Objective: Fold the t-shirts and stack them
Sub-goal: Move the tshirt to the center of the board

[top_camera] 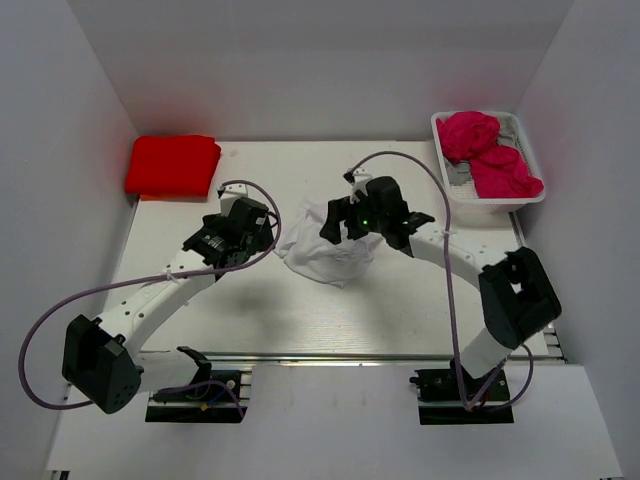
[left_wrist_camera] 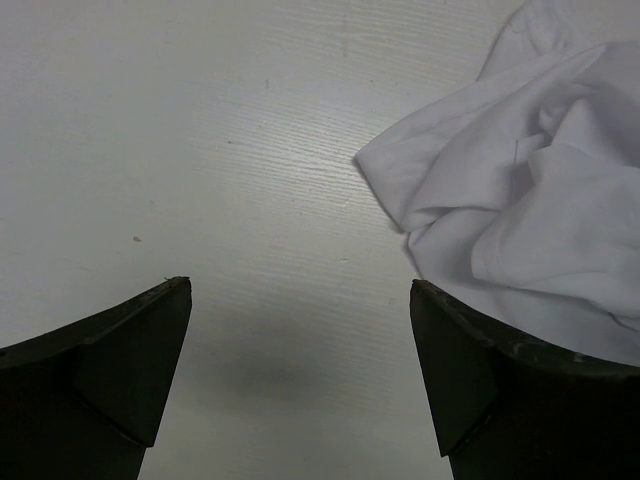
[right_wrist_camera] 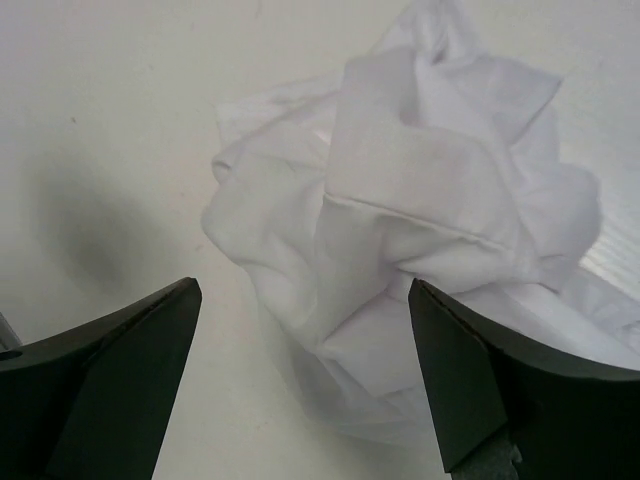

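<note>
The white shirt [top_camera: 320, 262] lies crumpled under the right gripper [right_wrist_camera: 305, 290], whose jaws gape wide, empty; the left gripper [left_wrist_camera: 300, 290] sits just beside its edge, equally wide and empty. Best to pinch outer hems, not the bunched middle, and spread it flat.

The left arm [top_camera: 165, 290] and right arm [top_camera: 452, 252] are white tubular links with bulky black joint housings, on black base plates [top_camera: 195, 405]. A thin lilac cable [top_camera: 30, 345] loops along each. The left pincer [top_camera: 258, 226] and right pincer [top_camera: 332, 222] are matte black, with blunt, lightly scuffed wedge-shaped fingers [left_wrist_camera: 110, 370].
</note>
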Robot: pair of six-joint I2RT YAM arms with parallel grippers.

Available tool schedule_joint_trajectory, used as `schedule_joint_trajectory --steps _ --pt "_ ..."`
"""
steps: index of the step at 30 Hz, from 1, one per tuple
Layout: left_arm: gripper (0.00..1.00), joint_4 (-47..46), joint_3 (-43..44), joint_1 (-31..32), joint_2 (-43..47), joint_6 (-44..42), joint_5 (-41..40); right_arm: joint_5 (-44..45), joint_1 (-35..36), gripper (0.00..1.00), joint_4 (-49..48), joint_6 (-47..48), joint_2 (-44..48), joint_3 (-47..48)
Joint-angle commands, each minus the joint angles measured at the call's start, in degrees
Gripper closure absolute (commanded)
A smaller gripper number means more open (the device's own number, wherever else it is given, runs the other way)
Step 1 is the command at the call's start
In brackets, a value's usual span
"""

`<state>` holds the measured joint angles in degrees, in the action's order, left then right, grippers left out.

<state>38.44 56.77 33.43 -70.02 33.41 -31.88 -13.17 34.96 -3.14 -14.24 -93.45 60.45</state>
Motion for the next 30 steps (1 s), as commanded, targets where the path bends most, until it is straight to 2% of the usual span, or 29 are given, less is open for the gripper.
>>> schedule_joint_trajectory --steps 1,6,10,16,22,26,29,30 --pt "0.0 0.1 3.3 -0.3 0.5 -0.5 1.0 3.4 0.0 0.1 0.9 1.3 5.5 2.0" --pt "0.0 -1.2 3.3 -0.3 2.8 -3.3 3.2 8.1 -0.2 0.1 4.9 0.5 13.7 0.4" --pt "0.0 -3.4 2.1 -0.3 5.3 -5.0 5.3 18.4 -0.2 0.1 9.9 -1.3 18.3 -1.6" --pt "0.0 -5.7 0.2 -0.3 5.9 -6.6 8.5 20.9 -0.3 0.1 7.2 -2.4 23.0 -6.7" --pt "0.0 -6.9 0.7 -0.3 4.9 -7.7 10.4 20.6 -0.2 0.1 7.7 -2.4 23.2 -6.7" --pt "0.0 -12.0 -2.1 0.9 1.6 -12.4 18.8 21.4 -0.3 0.1 7.9 -4.1 22.8 -7.7" --pt "0.0 -16.7 -2.6 0.9 -3.8 -14.7 30.0 22.7 -0.4 0.1 8.1 -5.7 21.8 -9.2" --pt "0.0 -17.7 -2.6 0.9 -5.4 -14.7 31.1 25.0 -0.6 0.1 8.8 -6.2 21.8 -9.5"
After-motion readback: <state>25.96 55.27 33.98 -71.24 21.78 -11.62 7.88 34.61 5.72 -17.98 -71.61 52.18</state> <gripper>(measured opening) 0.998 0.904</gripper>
